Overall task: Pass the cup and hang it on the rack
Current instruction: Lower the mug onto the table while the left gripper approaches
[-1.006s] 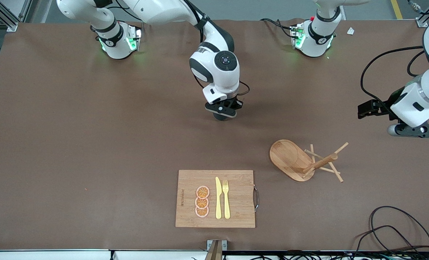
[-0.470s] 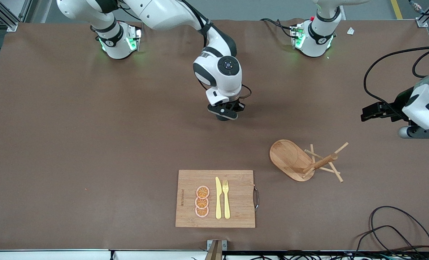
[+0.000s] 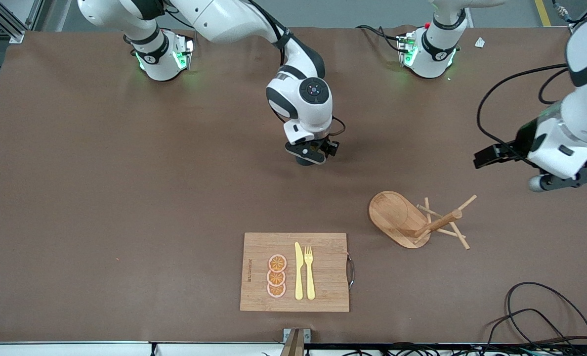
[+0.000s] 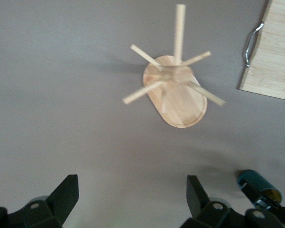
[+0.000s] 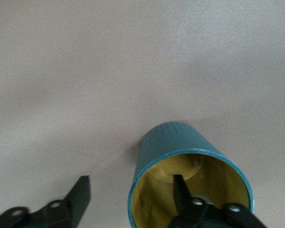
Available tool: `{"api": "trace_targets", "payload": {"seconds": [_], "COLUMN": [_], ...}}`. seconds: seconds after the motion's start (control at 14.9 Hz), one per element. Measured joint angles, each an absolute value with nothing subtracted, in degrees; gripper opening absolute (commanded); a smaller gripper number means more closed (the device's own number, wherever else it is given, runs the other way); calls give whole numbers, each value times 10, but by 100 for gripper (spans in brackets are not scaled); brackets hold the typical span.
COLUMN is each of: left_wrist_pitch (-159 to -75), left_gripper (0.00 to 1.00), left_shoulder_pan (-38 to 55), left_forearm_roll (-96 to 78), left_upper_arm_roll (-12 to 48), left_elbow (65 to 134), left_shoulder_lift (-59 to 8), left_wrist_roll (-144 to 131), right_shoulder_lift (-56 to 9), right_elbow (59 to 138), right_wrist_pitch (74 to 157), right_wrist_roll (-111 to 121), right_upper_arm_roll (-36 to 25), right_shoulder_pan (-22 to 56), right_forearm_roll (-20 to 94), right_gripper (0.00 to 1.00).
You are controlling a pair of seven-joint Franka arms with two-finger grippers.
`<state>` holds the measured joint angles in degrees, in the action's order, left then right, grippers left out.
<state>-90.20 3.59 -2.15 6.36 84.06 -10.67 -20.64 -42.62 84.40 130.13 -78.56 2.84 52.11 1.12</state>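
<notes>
The desk carries every item under a brown covering.

The cutting board lies nearer to the front camera than the right pincer, well apart from it. On it rest three orange slices, a yellow knife and a yellow fork, side by side.

The rack stands upright on its oval base, pegs radiating from the central post. It lies below the left pincer, offset toward the front camera and the right arm's end of the desk.

The left pincer hangs in the air at the left arm's end of the desk. Its fingers stand wide apart and hold nothing.

The right pincer is low over the middle of the desk. Its fingers are spread: one sits inside the cup, the other outside the ribbed wall with a clear gap. The cup is released.

The cup stands on the desk directly beneath the right pincer, mouth up, yellow interior visible. It is well apart from the rack.
</notes>
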Motion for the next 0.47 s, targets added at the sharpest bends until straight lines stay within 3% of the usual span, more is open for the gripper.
{"api": "trace_targets", "payload": {"seconds": [0.47], "left_wrist_pitch": [-901], "left_gripper": [100], "left_shoulder_pan": [142], "left_forearm_roll": [11], "left_upper_arm_roll": [74], "left_elbow": [840], "left_shoulder_lift": [-106], "left_wrist_roll": [-338], "right_shoulder_lift": [-422], "right_elbow": [821], "right_wrist_pitch": [1275], "right_wrist_roll": [-796], "right_upper_arm_roll": [27], "right_shoulder_pan": [524], "right_forearm_roll": [13], "right_gripper": [100]}}
